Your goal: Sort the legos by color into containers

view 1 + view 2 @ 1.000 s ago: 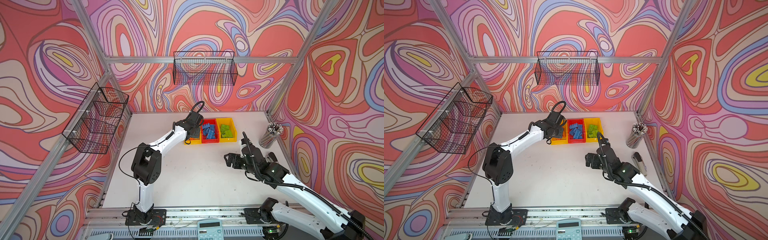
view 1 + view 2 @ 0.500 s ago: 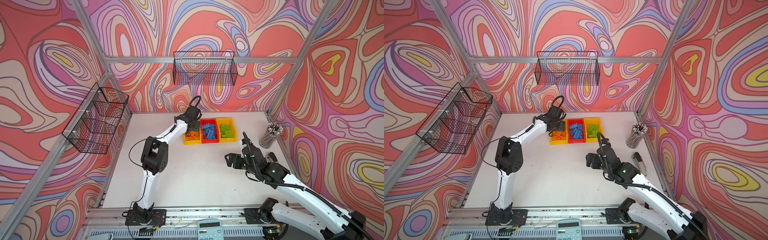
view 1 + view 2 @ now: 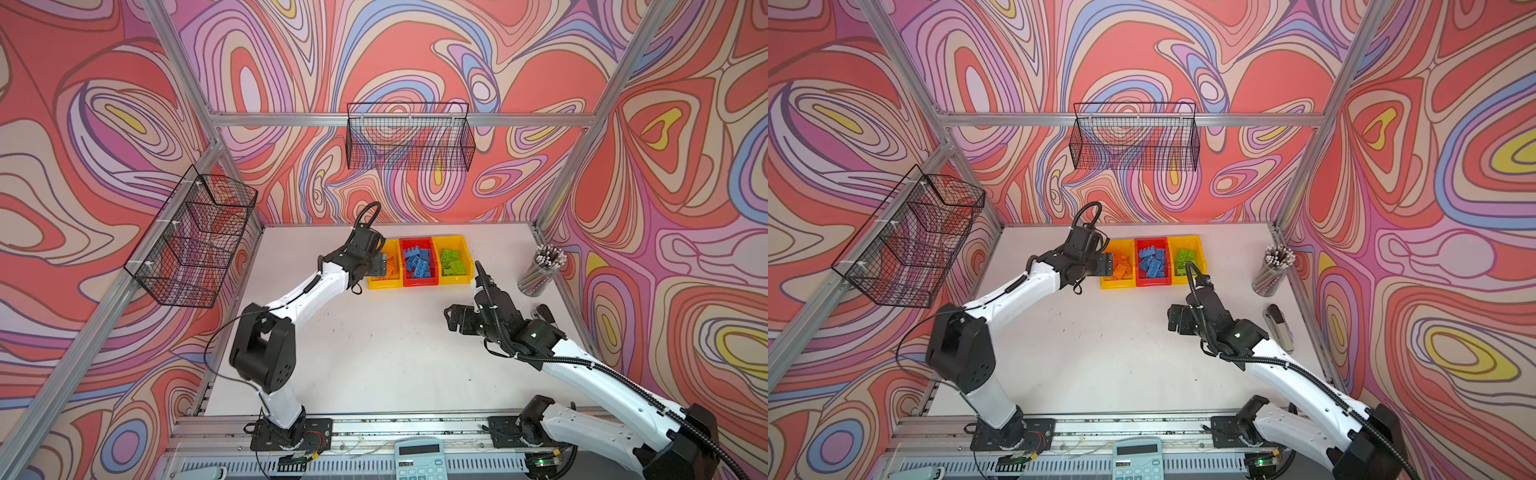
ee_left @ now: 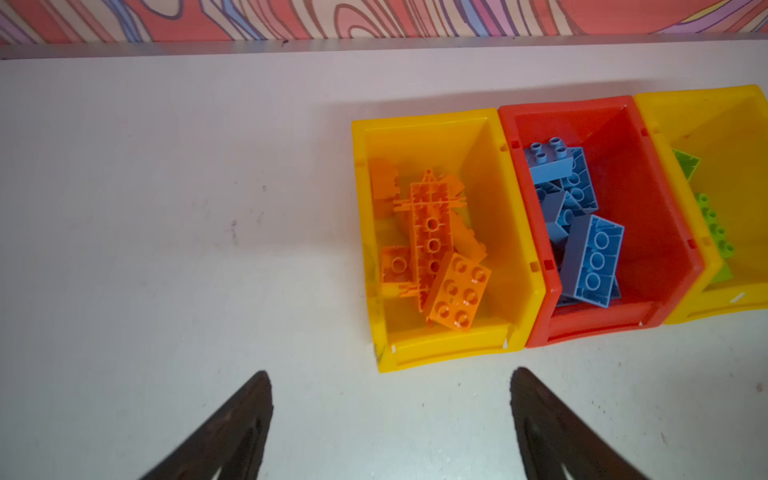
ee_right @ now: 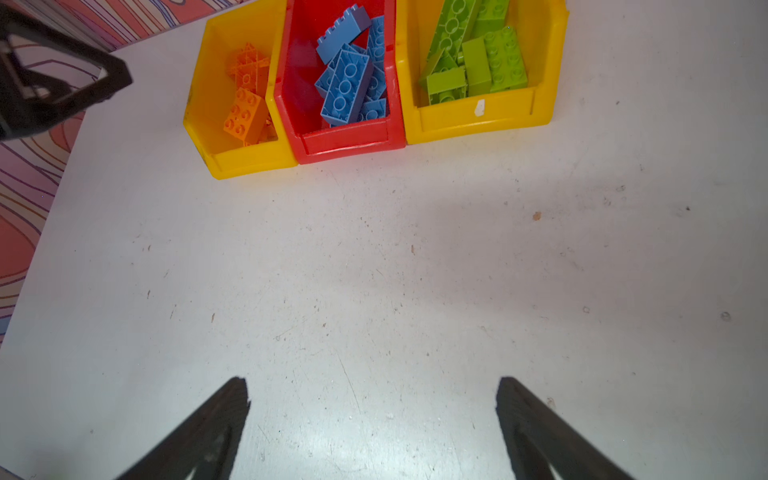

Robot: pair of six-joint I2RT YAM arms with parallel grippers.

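Three containers stand side by side at the back of the table. The left yellow bin (image 4: pixel 449 353) holds the orange legos (image 4: pixel 457 291). Blue legos (image 4: pixel 594 262) lie in the red bin (image 4: pixel 598 328) in the middle. The right yellow bin (image 5: pixel 478 124) holds green legos (image 5: pixel 482 62). My left gripper (image 4: pixel 390 374) hovers by the near left side of the left yellow bin (image 3: pixel 384 284), open and empty. My right gripper (image 5: pixel 372 380) is open and empty over bare table, well in front of the bins (image 3: pixel 451 320). No lego lies loose on the table.
A clear cup of pencils (image 3: pixel 542 270) stands at the right edge, with a stapler (image 3: pixel 1279 322) nearer the front. Black wire baskets hang on the left wall (image 3: pixel 195 241) and back wall (image 3: pixel 409 141). A calculator (image 3: pixel 419 459) sits at the front rail.
My left gripper has opened by the left yellow bin and the left arm's elbow has swung. The right arm has moved slightly to the left.
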